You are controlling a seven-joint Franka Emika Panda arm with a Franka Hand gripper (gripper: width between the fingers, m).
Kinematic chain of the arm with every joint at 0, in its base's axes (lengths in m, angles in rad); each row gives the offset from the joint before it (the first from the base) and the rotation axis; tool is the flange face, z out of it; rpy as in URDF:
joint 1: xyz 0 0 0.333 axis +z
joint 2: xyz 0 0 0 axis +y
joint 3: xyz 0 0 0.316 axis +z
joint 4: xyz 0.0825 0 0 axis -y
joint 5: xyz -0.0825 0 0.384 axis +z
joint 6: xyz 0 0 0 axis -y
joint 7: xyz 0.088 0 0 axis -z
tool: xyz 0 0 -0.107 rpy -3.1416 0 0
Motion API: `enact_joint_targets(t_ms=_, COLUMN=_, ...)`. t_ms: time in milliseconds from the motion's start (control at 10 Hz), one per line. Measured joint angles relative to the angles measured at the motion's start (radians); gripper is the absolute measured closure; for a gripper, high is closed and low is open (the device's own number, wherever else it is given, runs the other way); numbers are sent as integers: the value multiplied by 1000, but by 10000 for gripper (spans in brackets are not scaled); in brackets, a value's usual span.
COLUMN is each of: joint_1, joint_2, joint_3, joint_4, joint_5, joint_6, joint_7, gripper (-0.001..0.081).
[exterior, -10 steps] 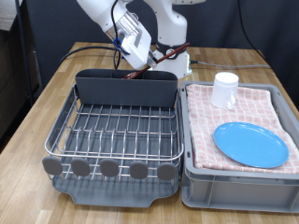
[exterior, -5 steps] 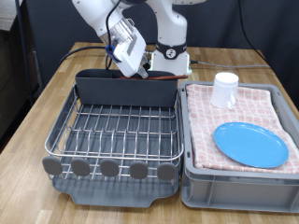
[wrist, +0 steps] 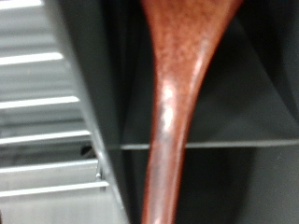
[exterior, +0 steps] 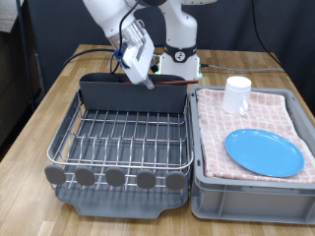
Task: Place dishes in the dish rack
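My gripper (exterior: 145,79) hangs over the tall grey back compartment (exterior: 133,95) of the dish rack (exterior: 59,144), tilted, open above the dark-brown wooden spoon (exterior: 149,82). In the wrist view the spoon (wrist: 177,93) fills the middle and reaches down into the dark compartment (wrist: 257,84), beside the silver wires (wrist: 47,131). The fingers do not show there. The light-blue plate (exterior: 264,152) and the white mug (exterior: 236,94) sit on the pink checked cloth at the exterior view's right, away from the gripper.
The grey tub (exterior: 246,193) with the pink checked cloth (exterior: 219,133) stands right against the rack's side. The wire grid (exterior: 123,138) holds nothing. The robot's base (exterior: 179,61) and cables lie behind the rack on the wooden table (exterior: 39,108).
The gripper has let go of the spoon, shifted a little towards the exterior view's left and tilted, staying over the back compartment. Plate and mug have not moved.
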Motion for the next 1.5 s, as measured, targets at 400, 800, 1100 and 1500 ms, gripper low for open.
enact_joint_targets(t_ms=400, joint_1=-14, joint_2=-82, joint_3=167, joint_4=-2, joint_5=-236, joint_6=57, joint_7=350, gripper=4)
enact_joint_targets(t_ms=800, joint_1=-15, joint_2=-164, joint_3=244, joint_4=13, joint_5=-292, joint_6=0, joint_7=452, gripper=4)
enact_joint_targets(t_ms=1100, joint_1=-14, joint_2=-202, joint_3=295, joint_4=57, joint_5=-323, joint_6=-80, joint_7=508, gripper=4)
enact_joint_targets(t_ms=1500, joint_1=41, joint_2=-199, joint_3=322, joint_4=151, joint_5=-317, joint_6=-217, joint_7=388, gripper=4)
